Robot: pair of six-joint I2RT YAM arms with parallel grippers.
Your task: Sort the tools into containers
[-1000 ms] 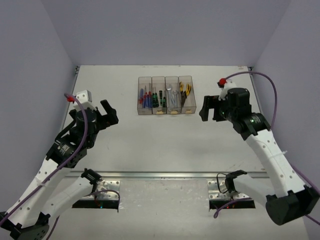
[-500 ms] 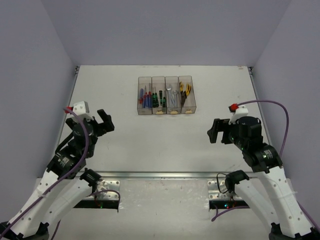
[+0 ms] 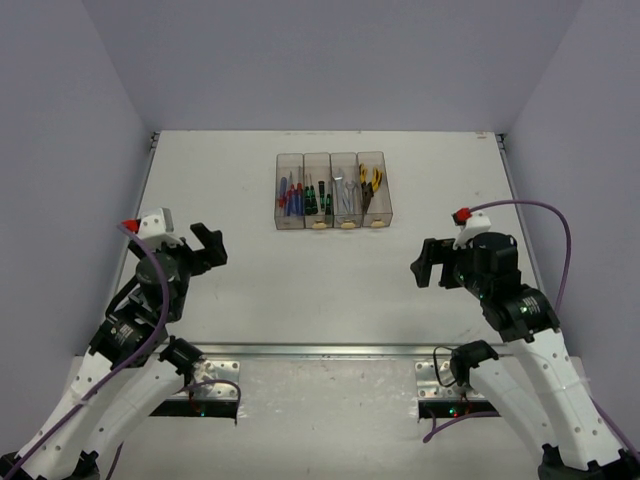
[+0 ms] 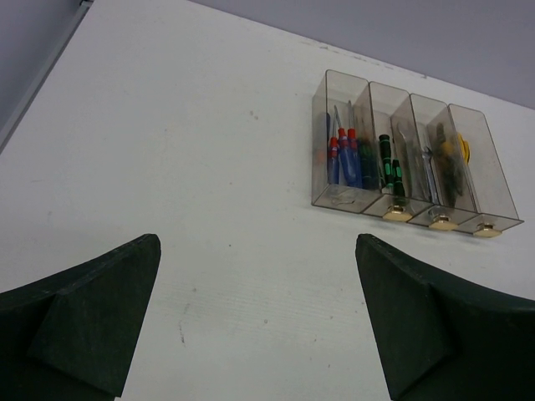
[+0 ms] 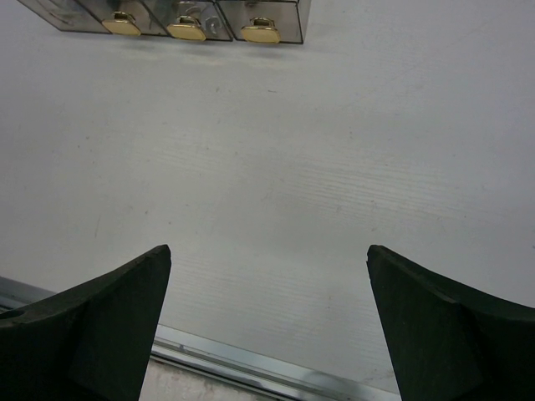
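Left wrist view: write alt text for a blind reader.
Four joined clear bins sit upper right on a white table, holding blue screwdrivers, green screwdrivers, wrenches and yellow pliers. The dark jaws frame the bottom corners, wide apart and empty.

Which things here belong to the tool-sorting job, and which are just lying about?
Job:
- four joined bins
- blue/red screwdrivers
- green/black screwdrivers
- wrenches
- pliers

Not part of the job:
- table
- metal rail at the near edge

No loose items are visible.
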